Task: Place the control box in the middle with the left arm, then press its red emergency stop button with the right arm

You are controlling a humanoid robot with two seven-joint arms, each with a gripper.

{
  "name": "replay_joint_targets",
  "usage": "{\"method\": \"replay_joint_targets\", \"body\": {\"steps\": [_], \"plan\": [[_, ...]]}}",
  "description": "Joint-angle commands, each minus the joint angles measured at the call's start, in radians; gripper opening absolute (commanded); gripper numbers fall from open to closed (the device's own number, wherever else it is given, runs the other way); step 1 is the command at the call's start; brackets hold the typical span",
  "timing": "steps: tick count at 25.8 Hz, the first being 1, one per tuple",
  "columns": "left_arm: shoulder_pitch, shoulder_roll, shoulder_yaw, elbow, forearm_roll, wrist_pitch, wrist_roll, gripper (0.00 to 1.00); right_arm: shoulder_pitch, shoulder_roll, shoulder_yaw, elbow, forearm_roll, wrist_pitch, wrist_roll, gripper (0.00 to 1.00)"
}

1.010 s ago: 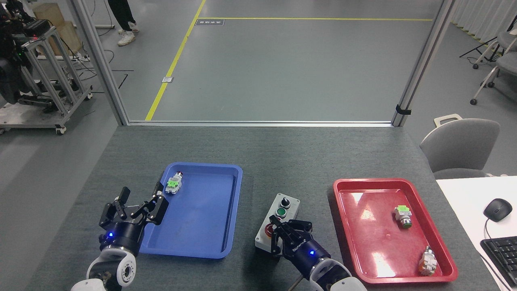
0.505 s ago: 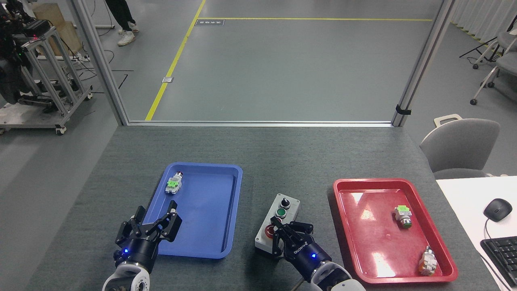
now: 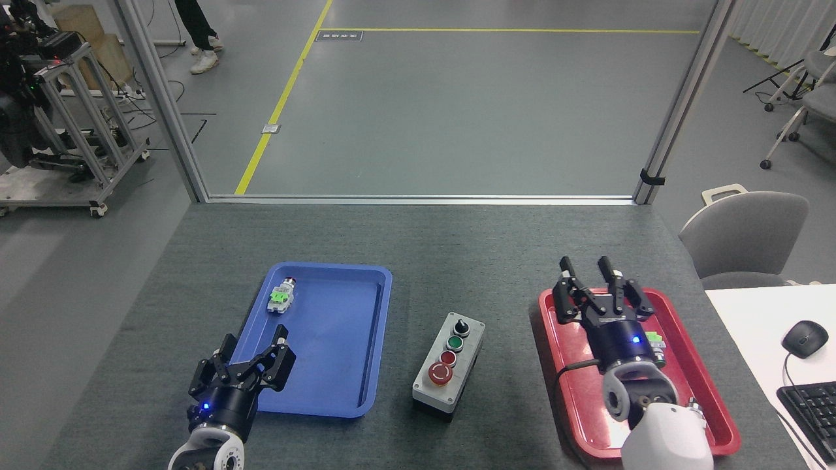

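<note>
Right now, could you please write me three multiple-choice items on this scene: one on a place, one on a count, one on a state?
1. Where does the control box stand?
A. in the blue tray
B. on bare table between the trays
C. in the red tray

2. How many controls are on the box's top?
A. two
B. four
C. six

3. How are the right gripper's fingers?
A. spread, holding nothing
B. clamped on the box
C. pressing the big red button

Key: 1 B, felt shows on both sides; 2 B, knob, green, two red; 3 A, it is above the red tray.
</note>
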Motion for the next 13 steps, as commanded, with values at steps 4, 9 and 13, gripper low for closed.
{"method": "replay_joint_targets", "body": {"steps": [4, 9, 13], "plan": [[0.000, 0.001, 0.000, 0.000, 0.000, 0.000, 0.000, 1.00, 0.088, -0.025, -0.080, -0.011, -0.001, 0.012, 0.007, 1.00], [0.000, -0.001, 0.000, 0.000, 0.000, 0.000, 0.000, 1.00, 0.190, -0.020, -0.080, -0.120, 0.001, 0.020, 0.009, 1.00], [0.000, -0.001, 0.000, 0.000, 0.000, 0.000, 0.000, 1.00, 0.254, 0.024, -0.069, -0.181, 0.019, 0.124, 0.007, 1.00]]}}
